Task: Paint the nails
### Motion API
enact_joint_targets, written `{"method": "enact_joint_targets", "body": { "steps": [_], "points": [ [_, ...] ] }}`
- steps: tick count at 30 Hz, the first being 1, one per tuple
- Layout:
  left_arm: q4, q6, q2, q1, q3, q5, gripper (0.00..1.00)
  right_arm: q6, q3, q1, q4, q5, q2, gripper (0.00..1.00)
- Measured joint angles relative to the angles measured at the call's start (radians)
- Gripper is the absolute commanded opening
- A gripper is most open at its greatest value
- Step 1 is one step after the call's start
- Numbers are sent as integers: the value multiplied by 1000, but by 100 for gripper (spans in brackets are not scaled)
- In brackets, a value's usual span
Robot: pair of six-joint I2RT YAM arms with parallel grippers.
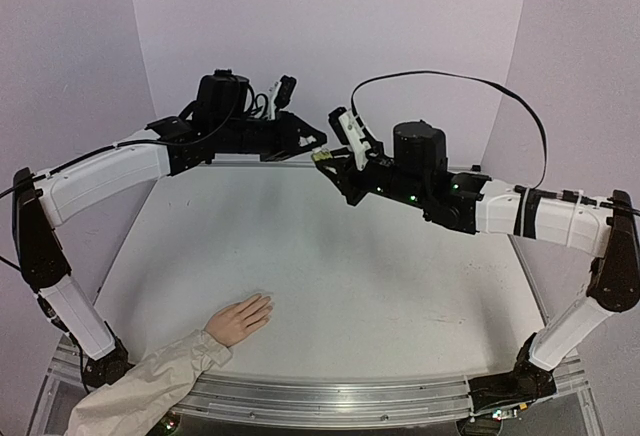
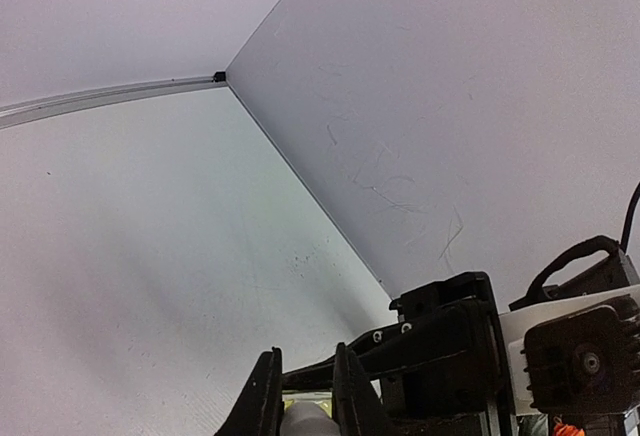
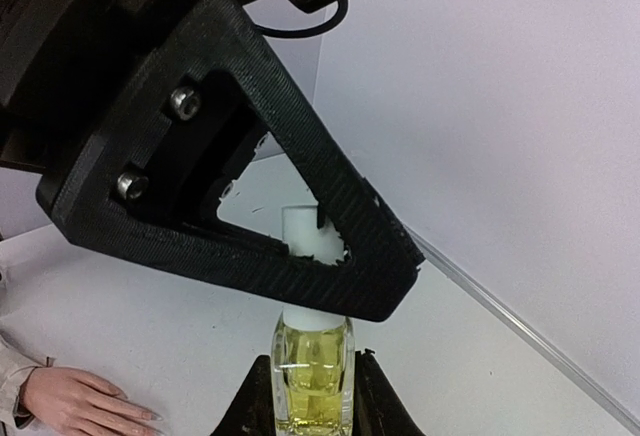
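Lying flat on the worktop (image 1: 400, 286), the peach hand (image 1: 238, 320) with its beige sleeve (image 1: 150, 381) was seen well below and well apart from both tools, nearer the left arm's base. The nails (image 1: 267, 302) were turned toward the right arm's side. A yellow-green bottle (image 3: 313, 361) was gripped by the clenched right tool (image 3: 313, 406). Its white cap (image 3: 305, 231), just beyond that tool's fingertips, was clamped between the closed fingers of the left tool (image 2: 305, 411).
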Motion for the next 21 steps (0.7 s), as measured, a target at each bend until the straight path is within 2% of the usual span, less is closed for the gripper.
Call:
{"method": "enact_joint_targets", "body": {
  "steps": [5, 8, 12, 16, 18, 20, 21],
  "points": [
    [-1, 85, 1, 12, 0, 69, 2, 5, 0, -5, -5, -44, -1, 0],
    [0, 192, 1, 48, 2, 235, 0, 41, 0, -41, -6, -179, -10, 0],
    [9, 338, -3, 95, 7, 548, 0, 156, 25, -101, -13, -530, -13, 0],
    [13, 428, -8, 109, 84, 820, 0, 354, 151, -124, 19, -883, 45, 0],
    [21, 454, -13, 107, 130, 896, 0, 436, 187, -120, 96, -977, 68, 0],
    [33, 469, -16, 99, 149, 937, 1, 470, 187, -113, 138, -1008, 66, 0],
    [35, 475, -16, 94, 151, 949, 6, 480, 183, -110, 150, -1019, 64, 0]
  ]
}}
